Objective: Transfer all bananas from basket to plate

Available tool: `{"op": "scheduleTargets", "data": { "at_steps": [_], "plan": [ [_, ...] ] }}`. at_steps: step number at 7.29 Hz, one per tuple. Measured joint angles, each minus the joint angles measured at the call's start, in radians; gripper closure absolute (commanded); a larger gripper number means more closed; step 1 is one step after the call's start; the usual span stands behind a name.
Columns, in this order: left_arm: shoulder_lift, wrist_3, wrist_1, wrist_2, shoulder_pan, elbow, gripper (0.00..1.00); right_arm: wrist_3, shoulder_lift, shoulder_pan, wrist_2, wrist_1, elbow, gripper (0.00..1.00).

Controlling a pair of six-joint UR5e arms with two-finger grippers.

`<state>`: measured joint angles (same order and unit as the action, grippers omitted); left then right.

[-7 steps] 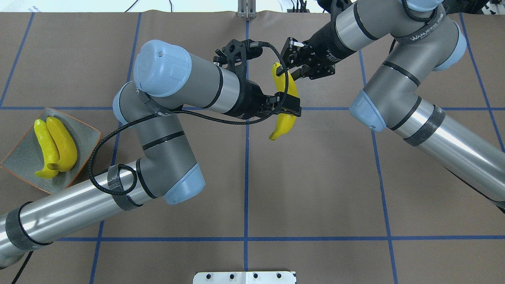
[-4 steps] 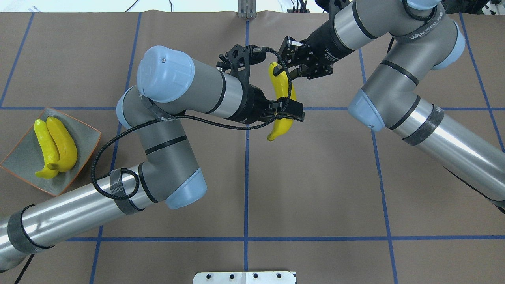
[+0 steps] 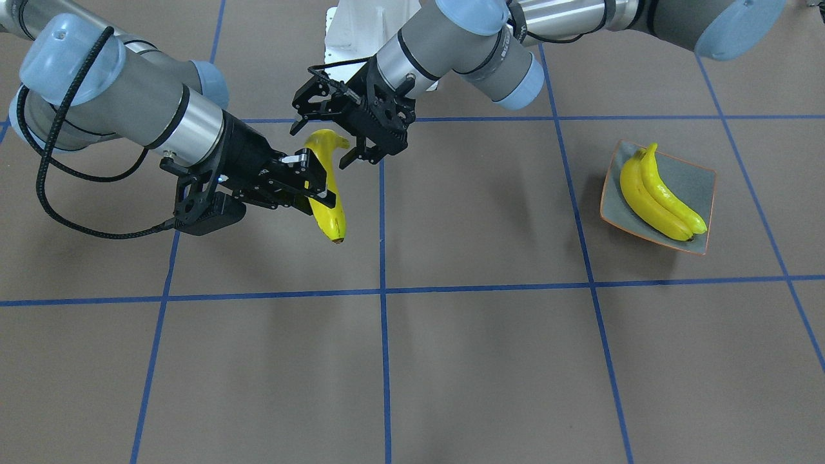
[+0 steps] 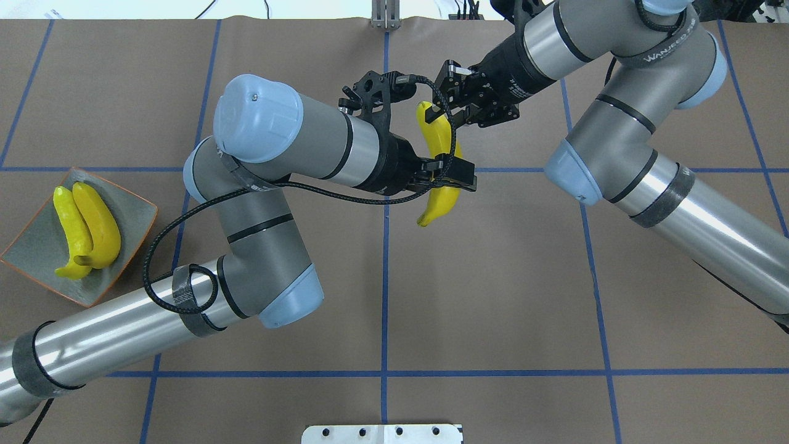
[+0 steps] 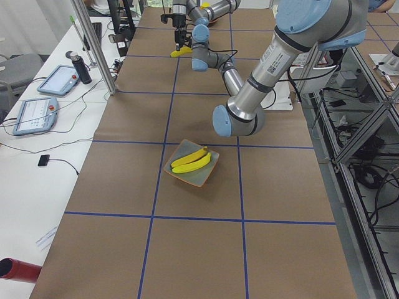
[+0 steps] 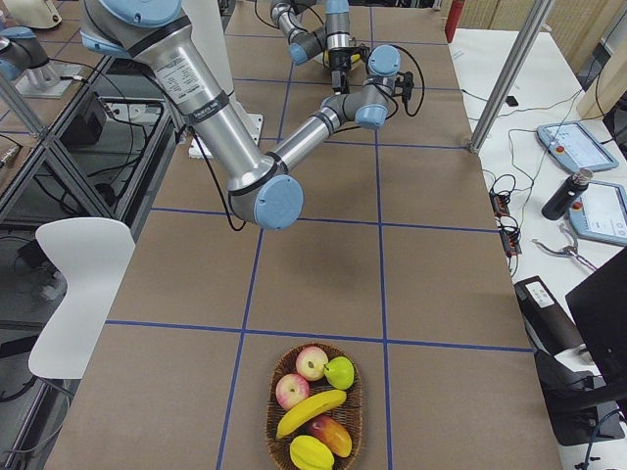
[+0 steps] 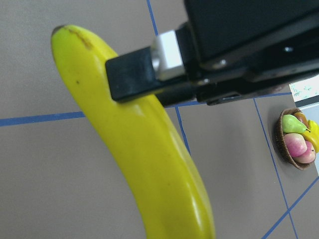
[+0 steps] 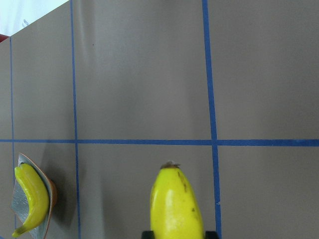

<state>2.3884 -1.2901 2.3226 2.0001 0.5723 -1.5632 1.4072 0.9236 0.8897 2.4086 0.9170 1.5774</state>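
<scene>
Front view: you see one banana (image 3: pixel 332 219) held in the air over the desk (image 3: pixel 490 361). The right tool (image 3: pixel 320 185) is clamped across its middle. The left tool (image 3: pixel 323 147) sits at the banana's top end, fingers spread to either side, not closed on it. The plate (image 3: pixel 696 180) is well off to the right, with two bananas (image 3: pixel 648 200) lying in it side by side, touching.

Overhead: the right tool grips the held banana's far end. The left tool straddles it below the middle, and the near end sticks out past it. The plate is at the picture's left edge, beside the left arm (image 4: pixel 123 333).

Left side view: the plate and its pair sit mid-desk. Both tools are too small to read.

Right side view: the basket (image 6: pixel 281 368) at the near end holds one more banana (image 6: pixel 312 411) among other fruit (image 6: pixel 312 362).

Left wrist: the held banana fills your frame, dark tip up-left, with a right-tool finger (image 7: pixel 132 74) pressed on it near that tip.

Right wrist: the banana tip pokes up from the bottom edge, fingertips snug on both sides. The plate shows at lower left.
</scene>
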Motion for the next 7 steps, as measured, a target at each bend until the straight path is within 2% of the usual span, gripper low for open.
{"op": "scheduleTargets", "data": {
  "at_steps": [1, 2, 3, 4, 5, 6, 7],
  "plan": [
    [0.000, 0.000, 0.001, -0.001, 0.000, 0.000, 0.18, 0.000, 0.002, 0.000, 0.011, -0.001, 0.002, 1.00],
    [0.000, 0.000, 0.002, -0.001, 0.000, 0.000, 0.37, -0.001, 0.003, 0.000, 0.017, -0.001, 0.004, 1.00],
    [0.000, -0.001, 0.005, -0.001, 0.000, 0.000, 0.89, -0.001, 0.004, 0.000, 0.019, -0.001, 0.005, 1.00],
    [0.001, -0.003, 0.007, -0.001, 0.000, 0.000, 1.00, -0.001, 0.005, 0.000, 0.019, -0.001, 0.005, 1.00],
    [0.001, -0.004, 0.010, -0.002, 0.000, 0.000, 1.00, -0.001, 0.006, 0.000, 0.019, -0.002, 0.006, 0.56],
    [0.001, -0.016, 0.014, -0.002, 0.000, 0.002, 1.00, -0.002, 0.007, -0.002, 0.019, -0.002, 0.006, 0.01],
    [0.000, -0.041, 0.016, -0.002, 0.000, 0.005, 1.00, -0.002, 0.008, -0.004, 0.019, -0.006, 0.006, 0.00]
  ]
}}
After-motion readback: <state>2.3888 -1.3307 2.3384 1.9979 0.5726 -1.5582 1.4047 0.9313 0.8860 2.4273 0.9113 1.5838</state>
